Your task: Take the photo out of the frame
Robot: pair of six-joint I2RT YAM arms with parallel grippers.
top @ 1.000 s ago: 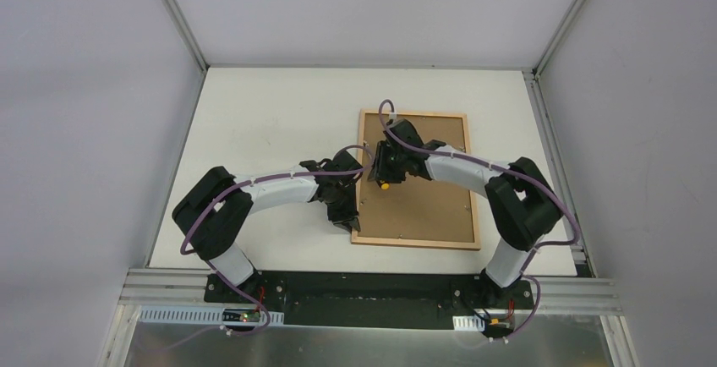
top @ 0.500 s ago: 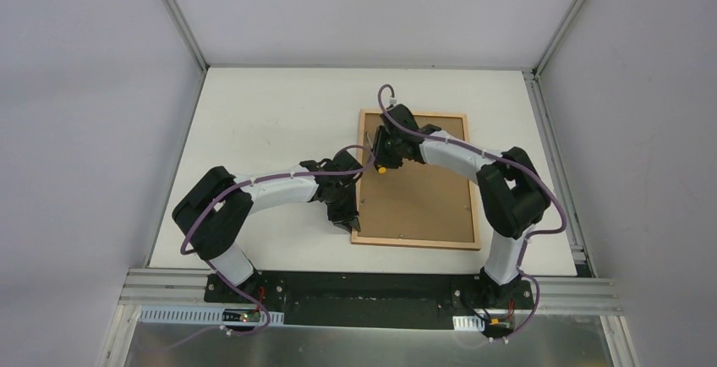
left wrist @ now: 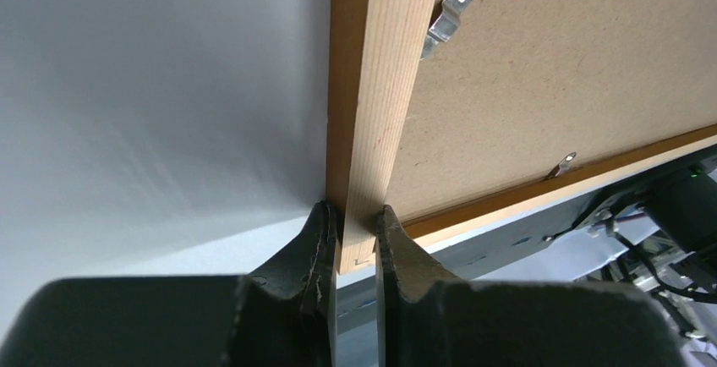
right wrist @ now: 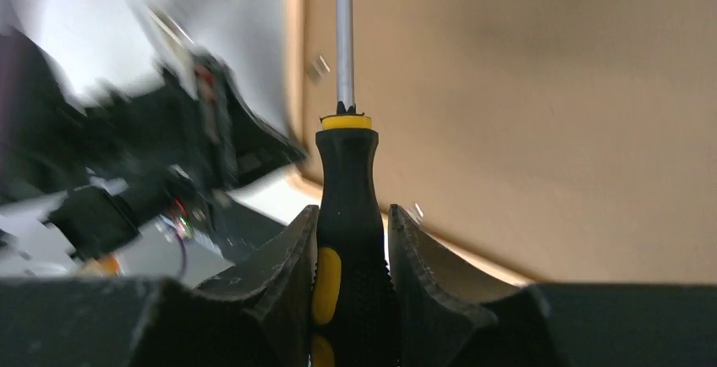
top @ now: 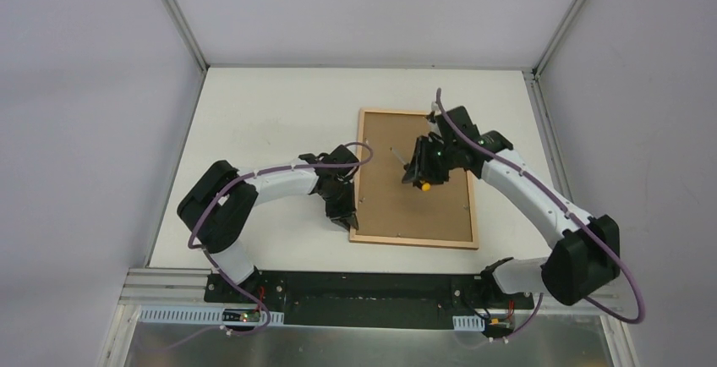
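The right hand (top: pixel 420 167), clamped on the black-and-yellow handle of a screwdriver (right wrist: pixel 345 172), has moved in the last second. It was over the upper left rail of the frame (top: pixel 440 206) and now sits over the middle of the brown back panel (left wrist: pixel 550 88), with its elbow swung far out to the right. The shaft slants back toward the left rail, and whether the tip touches the panel cannot be told. The left hand (left wrist: pixel 351 223) has not shifted: its fingers stay pinched narrowly on the left rail near the near corner, holding the frame flat and face down on the bench (top: pixel 270 122). A metal clip (left wrist: pixel 451 8) lies slantwise across the seam between rail and panel, so that side looks not yet fully freed. I judge the tool is travelling from one clip to another, so the work is at the loosening step. The photo cannot be seen and is presumably shut in under the panel.
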